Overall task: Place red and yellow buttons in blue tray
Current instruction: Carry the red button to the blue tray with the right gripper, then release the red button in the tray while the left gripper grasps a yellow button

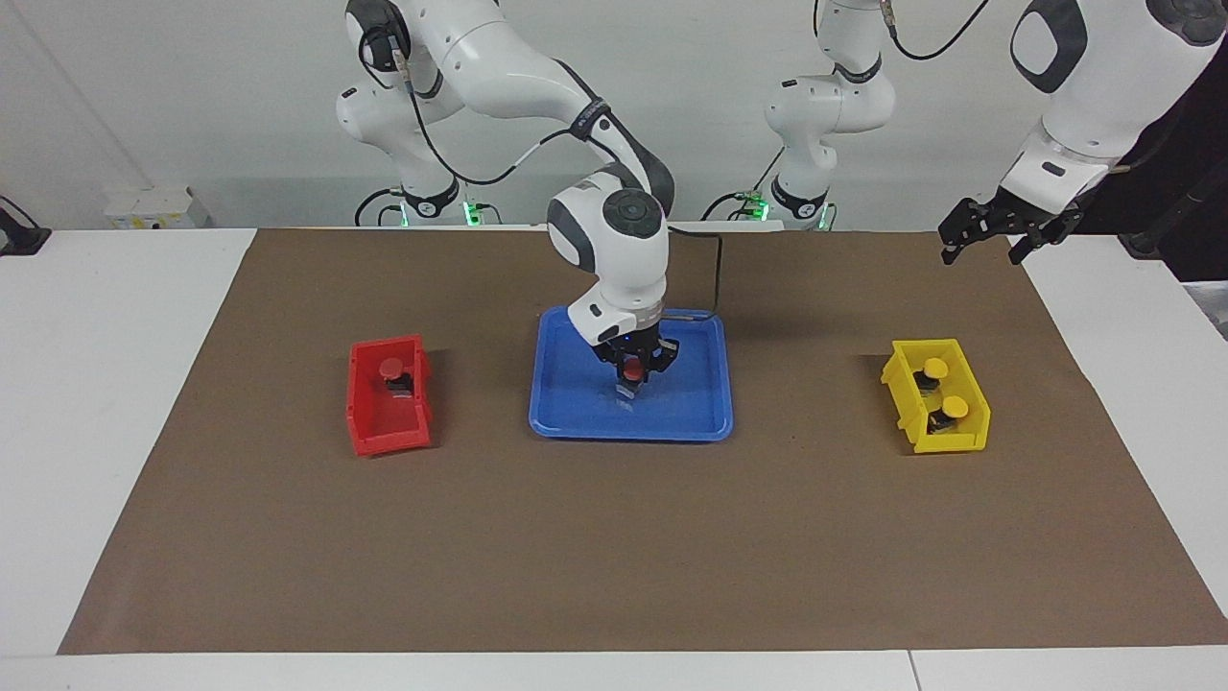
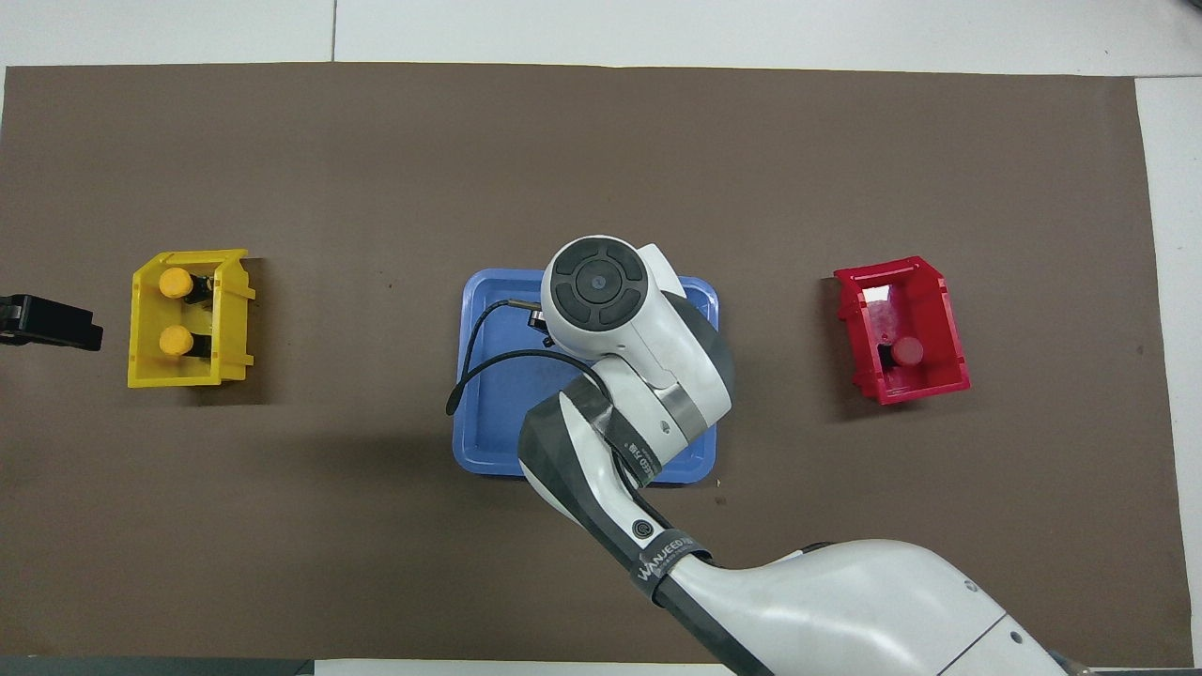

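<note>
My right gripper (image 1: 630,384) is shut on a red button (image 1: 631,370) and holds it low in the middle of the blue tray (image 1: 576,415); I cannot tell whether the button's base touches the tray floor. In the overhead view the right wrist hides the gripper and button over the tray (image 2: 486,441). A second red button (image 1: 391,369) (image 2: 907,351) sits in the red bin (image 1: 384,432) (image 2: 930,385). Two yellow buttons (image 1: 935,369) (image 1: 953,408) (image 2: 175,283) (image 2: 173,340) sit in the yellow bin (image 1: 950,443) (image 2: 178,377). My left gripper (image 1: 980,253) (image 2: 47,321) waits open and empty, raised beside the yellow bin.
A brown mat (image 1: 614,537) covers the table. The red bin stands toward the right arm's end and the yellow bin toward the left arm's end, with the tray between them. A black cable (image 2: 470,366) loops from the right wrist over the tray.
</note>
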You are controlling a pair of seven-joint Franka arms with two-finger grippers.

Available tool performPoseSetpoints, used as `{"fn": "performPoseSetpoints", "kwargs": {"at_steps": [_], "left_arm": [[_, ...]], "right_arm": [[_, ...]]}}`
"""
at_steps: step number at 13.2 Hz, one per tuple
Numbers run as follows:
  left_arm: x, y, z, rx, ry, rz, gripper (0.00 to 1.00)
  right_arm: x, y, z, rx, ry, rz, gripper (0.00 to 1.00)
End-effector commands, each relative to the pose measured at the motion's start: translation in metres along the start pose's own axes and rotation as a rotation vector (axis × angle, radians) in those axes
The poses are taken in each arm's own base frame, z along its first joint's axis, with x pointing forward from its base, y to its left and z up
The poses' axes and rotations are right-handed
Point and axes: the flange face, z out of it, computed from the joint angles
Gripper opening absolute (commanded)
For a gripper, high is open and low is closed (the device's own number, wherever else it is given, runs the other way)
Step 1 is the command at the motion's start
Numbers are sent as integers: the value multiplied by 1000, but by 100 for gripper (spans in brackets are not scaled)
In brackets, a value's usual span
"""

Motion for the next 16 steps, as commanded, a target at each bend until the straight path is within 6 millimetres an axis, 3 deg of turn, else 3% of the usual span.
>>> {"fn": "performPoseSetpoints", "kwargs": {"at_steps": [1,2,3,5,6,8,10,13,16], "left_arm": [[-4,-10,17,28,58,-15,100],[4,-19,40,31,83,-30,99],[16,-21,70,32,99,-31,96],[45,-26,112,31,97,-31,80],[56,-29,129,32,108,-34,75],[74,-35,168,34,124,-42,67],[84,-38,187,36,139,-42,63],[93,-41,207,37,153,-44,63],[93,-40,214,36,147,-42,63]], "right_arm": [[-6,11,-1,-3,19,2,42],[-6,12,0,-1,21,4,66],[-5,12,-3,-1,22,4,79],[9,13,-23,0,36,8,80],[20,24,-41,-38,53,-1,80],[50,77,-95,-61,76,-68,80],[67,154,-127,-90,40,-152,80],[65,260,-131,-45,-18,-261,80],[72,328,-115,-11,11,-353,80]]}}
